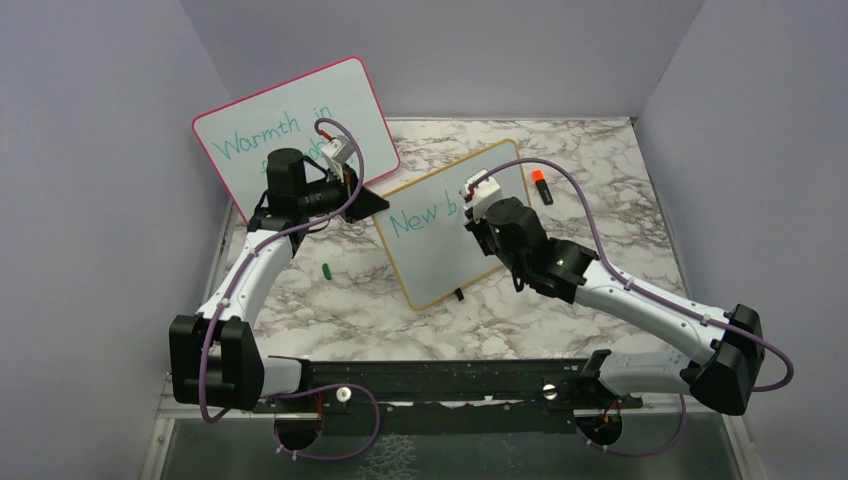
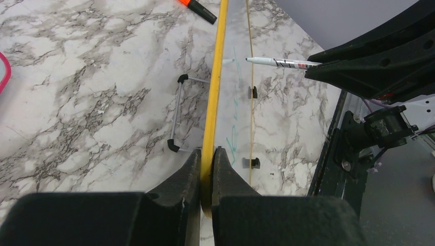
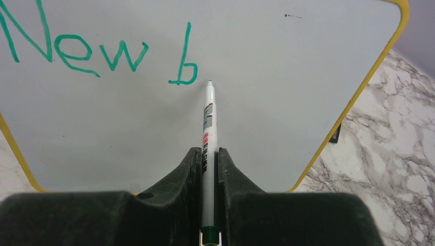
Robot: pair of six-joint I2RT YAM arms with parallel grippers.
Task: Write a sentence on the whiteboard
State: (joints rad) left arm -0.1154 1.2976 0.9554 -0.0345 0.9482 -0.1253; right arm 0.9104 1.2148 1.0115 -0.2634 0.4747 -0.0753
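Both clamped — left gripper (image 2: 206, 154) on whiteboard (image 1: 440, 265) edge, right gripper (image 3: 209, 154) on marker (image 3: 208, 113), pointing boardward

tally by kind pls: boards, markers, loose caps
Whiteboards: 2 (yellow-framed whiteboard, pink-framed whiteboard)
Markers: 2 (white marker, orange-and-black marker)
Loose caps: 1 (green cap)
Total: 5

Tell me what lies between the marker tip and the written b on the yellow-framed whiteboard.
Only bare whiteboard; the right wrist view shows marker tip just right of the b.
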